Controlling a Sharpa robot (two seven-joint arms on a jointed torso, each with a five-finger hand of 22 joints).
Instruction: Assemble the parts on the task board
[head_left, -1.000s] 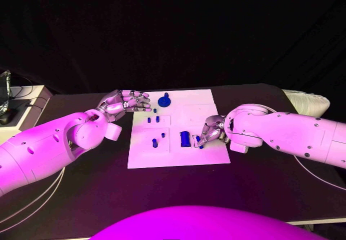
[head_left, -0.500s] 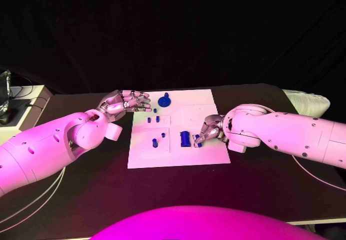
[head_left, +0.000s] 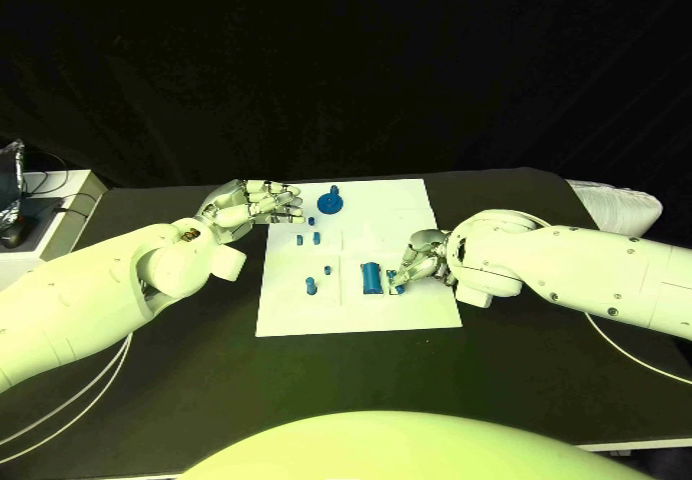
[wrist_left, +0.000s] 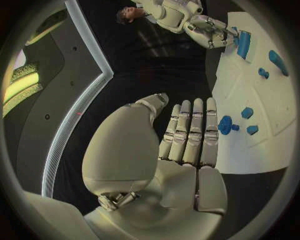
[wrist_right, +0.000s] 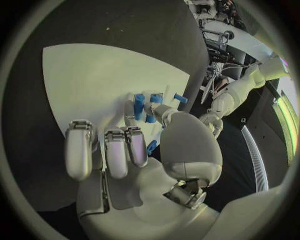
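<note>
The white task board (head_left: 411, 305) lies mid-table. On it stand a round blue knob (head_left: 330, 203) at the far end, two small pegs (head_left: 306, 239), another peg (head_left: 310, 286) and a blue cylinder (head_left: 371, 277). My right hand (head_left: 421, 262) rests at the board's right edge beside the cylinder, thumb and a finger pinching a small blue part (head_left: 392, 284). The right wrist view shows that hand (wrist_right: 144, 145) with its fingertips among blue pieces (wrist_right: 140, 100) and the other fingers curled. My left hand (head_left: 253, 205) hovers off the board's far left corner, holding nothing, its fingers (wrist_left: 190, 130) stretched out side by side.
A pale ribbed object (head_left: 623, 206) sits at the table's far right corner. Grey equipment (head_left: 41, 205) stands off the table's left end, with cables (head_left: 65, 400) hanging along my left arm. Bare black tabletop (head_left: 361, 370) runs in front of the board.
The right hand has edged slightly toward the blue cylinder with the small part still at its fingertips. The left hand has stayed where it was.
</note>
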